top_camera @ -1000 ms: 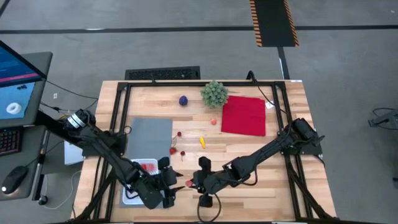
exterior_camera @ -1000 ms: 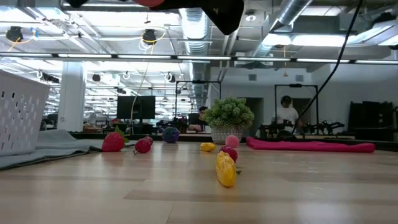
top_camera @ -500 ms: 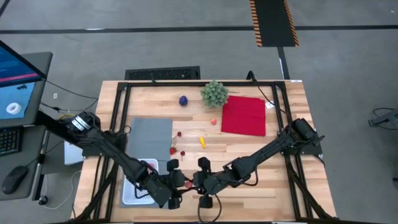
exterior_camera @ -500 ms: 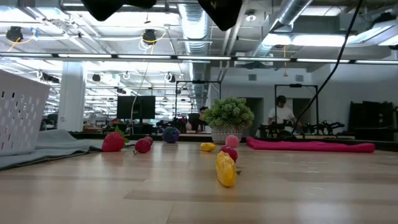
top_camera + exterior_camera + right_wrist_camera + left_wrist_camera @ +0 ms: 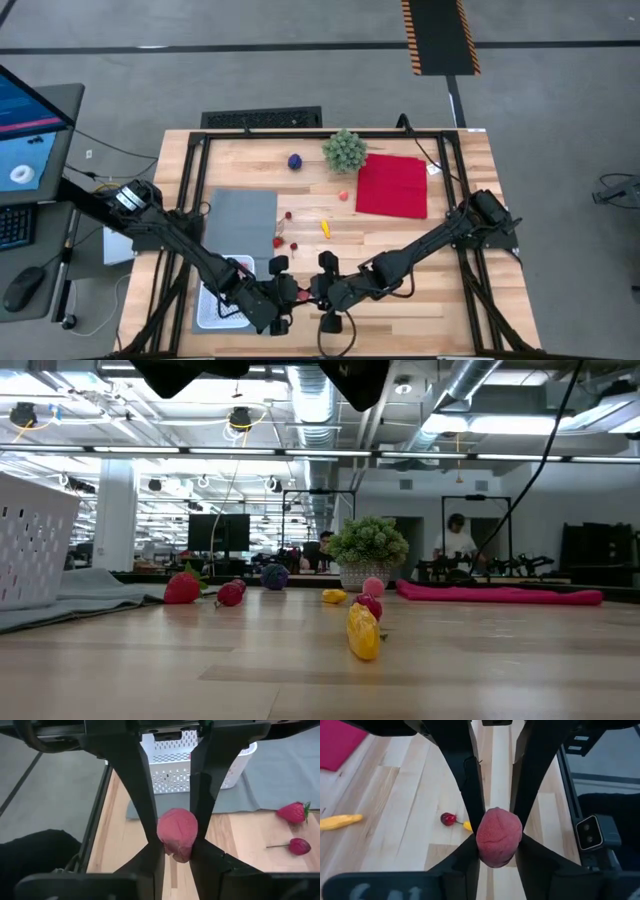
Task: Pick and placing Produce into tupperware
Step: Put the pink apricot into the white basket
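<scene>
A pink-red toy fruit (image 5: pixel 300 294) hangs in the air over the table's near edge, between my two grippers. My left gripper (image 5: pixel 291 296) reaches it from the left and my right gripper (image 5: pixel 309 293) from the right; both are shut on it. The white tupperware (image 5: pixel 215 305) stands on the near end of a grey mat (image 5: pixel 240 212), left of the grippers, with red pieces inside. Its mesh wall also shows in the right wrist view (image 5: pixel 200 767). Loose produce lies mid-table: a yellow piece (image 5: pixel 325 228), small red ones (image 5: pixel 279 241) and a purple ball (image 5: pixel 295 161). My left gripper pinches the pink-red fruit (image 5: pixel 499 845) between its two fingers (image 5: pixel 470 852), coming at a slant from the table's left. The fruit is lifted clear of the table. My right gripper pinches the same fruit (image 5: pixel 177 837) between its two fingers (image 5: pixel 150 852), at a slant from the table's right, opposite the left gripper.
A green bushy plant (image 5: pixel 345 150) and a red cloth square (image 5: pixel 392 185) sit toward the far right. A strawberry (image 5: pixel 294 812) and a small red fruit (image 5: pixel 299 846) lie by the mat. Black frame rails run along the table's edges. People show in the room behind.
My left gripper has closed its fingers on the fruit that the right gripper was holding. The right gripper and the fruit have kept still.
</scene>
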Robot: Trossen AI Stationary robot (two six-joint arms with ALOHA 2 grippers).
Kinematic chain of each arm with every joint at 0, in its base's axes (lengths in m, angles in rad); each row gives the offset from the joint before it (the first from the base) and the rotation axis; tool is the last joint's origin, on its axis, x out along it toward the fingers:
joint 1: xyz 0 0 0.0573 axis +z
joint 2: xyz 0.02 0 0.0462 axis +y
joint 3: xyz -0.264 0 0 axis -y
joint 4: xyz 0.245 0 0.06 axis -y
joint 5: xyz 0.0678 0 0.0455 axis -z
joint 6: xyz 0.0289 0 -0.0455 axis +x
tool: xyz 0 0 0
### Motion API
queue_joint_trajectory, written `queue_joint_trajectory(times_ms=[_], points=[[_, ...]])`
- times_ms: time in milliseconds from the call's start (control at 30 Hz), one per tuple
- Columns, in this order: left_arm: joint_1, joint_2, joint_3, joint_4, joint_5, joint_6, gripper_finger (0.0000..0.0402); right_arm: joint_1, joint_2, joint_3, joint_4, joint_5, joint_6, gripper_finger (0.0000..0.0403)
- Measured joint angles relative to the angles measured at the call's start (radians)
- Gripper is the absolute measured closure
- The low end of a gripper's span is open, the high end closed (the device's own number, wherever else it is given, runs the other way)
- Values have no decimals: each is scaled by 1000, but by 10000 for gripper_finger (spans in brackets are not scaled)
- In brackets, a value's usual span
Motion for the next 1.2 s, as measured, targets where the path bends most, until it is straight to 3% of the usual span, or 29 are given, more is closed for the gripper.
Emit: queue_joint_trajectory(times_ms=[300,500,733,867,1200], points=[[-4,0,0,7,15,8,325,20,0,1,-14,2,12,281],[-7,-6,0,1,16,17,326,38,10,-6,-80,-26,22,238],[-6,-6,0,-2,9,34,366,54,5,-4,-81,-14,28,177],[-19,-6,0,-37,3,28,366,69,5,-3,-171,-9,80,161],[-126,-105,0,-333,-41,-248,349,131,15,-3,-307,40,183,158]])
